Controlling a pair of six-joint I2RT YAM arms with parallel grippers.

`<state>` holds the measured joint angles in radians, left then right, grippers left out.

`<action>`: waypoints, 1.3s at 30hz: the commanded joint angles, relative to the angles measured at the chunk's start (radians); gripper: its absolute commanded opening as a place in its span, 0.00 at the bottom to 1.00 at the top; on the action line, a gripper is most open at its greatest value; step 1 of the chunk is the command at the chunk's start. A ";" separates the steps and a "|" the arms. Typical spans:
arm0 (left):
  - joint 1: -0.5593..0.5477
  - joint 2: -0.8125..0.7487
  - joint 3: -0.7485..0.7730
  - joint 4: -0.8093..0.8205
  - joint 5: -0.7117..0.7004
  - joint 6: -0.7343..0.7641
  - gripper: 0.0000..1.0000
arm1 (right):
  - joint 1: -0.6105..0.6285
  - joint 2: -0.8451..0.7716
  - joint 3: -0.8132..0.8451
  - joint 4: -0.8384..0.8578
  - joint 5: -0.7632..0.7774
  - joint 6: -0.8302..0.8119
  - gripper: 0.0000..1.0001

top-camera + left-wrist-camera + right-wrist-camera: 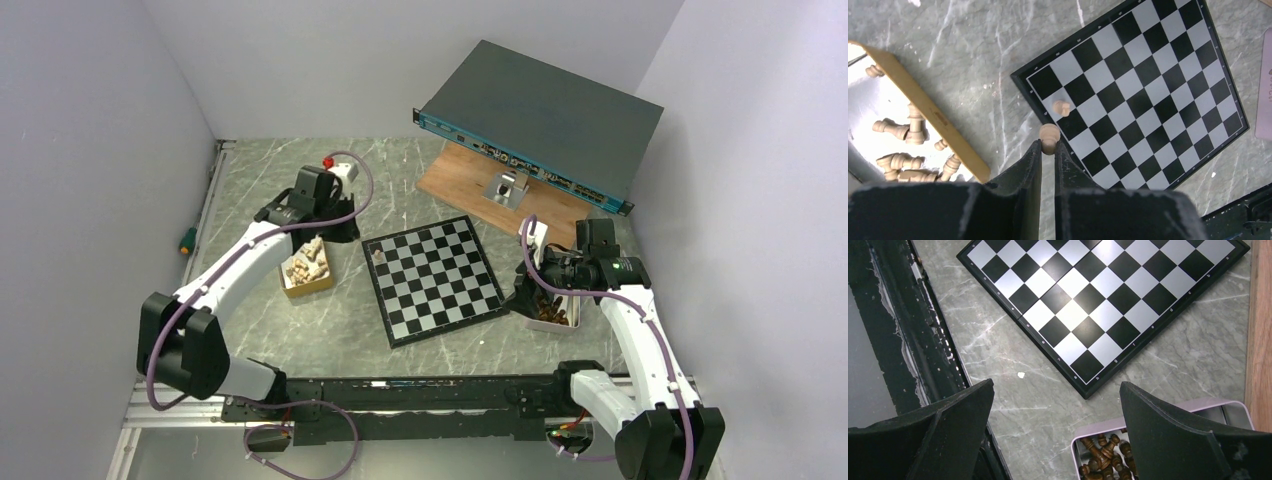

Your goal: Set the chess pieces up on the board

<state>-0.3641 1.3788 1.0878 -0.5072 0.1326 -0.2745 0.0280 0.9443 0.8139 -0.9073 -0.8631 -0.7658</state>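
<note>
Pawn (pixel 1049 134), tan wood, is pinched below its round head by the nearly closed left fingers (pixel 1032 167) near the board's (pixel 1148 75) far left corner; light, stiff, probably slippery. Right fingers (pixel 958 412) gape empty.

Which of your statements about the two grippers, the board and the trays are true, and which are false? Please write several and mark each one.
1. The left gripper is shut on a light tan piece. True.
2. The right gripper holds a dark piece. False: its jaws stand wide open and empty.
3. Only a lone light piece is on the board. True.
4. The dark pieces lie in the yellow-rimmed tray. False: that tray holds light pieces; the dark ones lie in the pale tray below the right gripper.
</note>
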 commanded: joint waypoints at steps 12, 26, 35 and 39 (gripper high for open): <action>-0.127 0.206 0.212 -0.018 -0.109 0.031 0.00 | 0.004 -0.009 0.004 0.033 0.001 -0.001 1.00; -0.169 0.426 0.373 -0.082 -0.130 0.077 0.00 | 0.006 -0.006 0.004 0.031 0.003 -0.004 1.00; -0.180 0.506 0.413 -0.116 -0.160 0.098 0.00 | 0.006 -0.001 0.004 0.031 0.006 -0.003 1.00; -0.182 0.531 0.424 -0.126 -0.166 0.104 0.00 | 0.006 0.001 0.004 0.031 0.006 -0.004 1.00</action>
<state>-0.5388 1.8950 1.4609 -0.6159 -0.0067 -0.1951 0.0292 0.9451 0.8139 -0.9058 -0.8532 -0.7658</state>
